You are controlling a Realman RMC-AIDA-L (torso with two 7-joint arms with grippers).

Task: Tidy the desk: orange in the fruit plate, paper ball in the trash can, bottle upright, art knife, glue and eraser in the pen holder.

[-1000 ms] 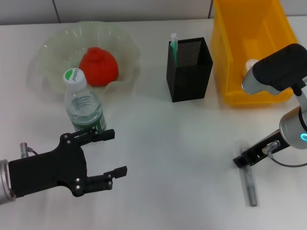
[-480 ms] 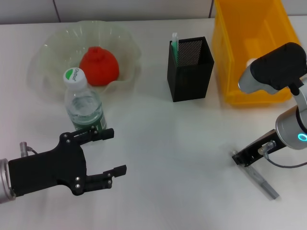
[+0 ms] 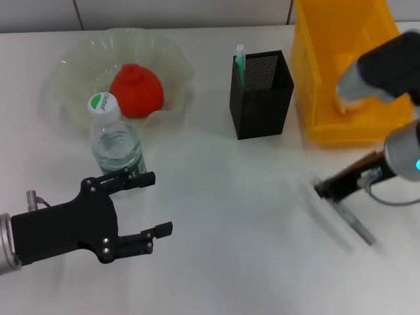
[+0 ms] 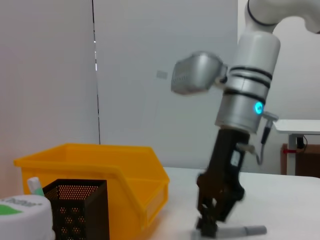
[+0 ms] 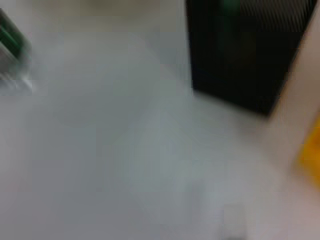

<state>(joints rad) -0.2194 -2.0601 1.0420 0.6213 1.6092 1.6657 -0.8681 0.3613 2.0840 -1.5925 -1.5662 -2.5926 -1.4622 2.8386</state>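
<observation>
- My left gripper (image 3: 149, 207) hovers low over the desk just in front of the bottle (image 3: 115, 146), its fingers (image 3: 134, 178) spread apart and holding nothing.
- The bottle stands upright, cap up, right in front of the fruit plate (image 3: 72, 62).
- I see the orange (image 3: 136, 90) sitting inside the fruit plate.
- The pen holder (image 3: 261, 94) stands mid-desk, between the plate and the trash can (image 3: 318, 79); a green-and-white stick-like item (image 3: 240, 62) pokes up from its left corner.
- My right gripper (image 3: 326, 189) is down at the desk in front of the trash can, with a slim grey tool (image 3: 354, 224), apparently the art knife, at its tip, lifted just off the desk.
- From the left wrist view, the right gripper (image 4: 214, 220) points straight down with that grey tool (image 4: 247, 230) at its tip; the jaws are pinching it.
- A pale lump (image 3: 348, 102) lies inside the trash can, partly hidden by my right arm.
- I cannot see the eraser anywhere.
</observation>
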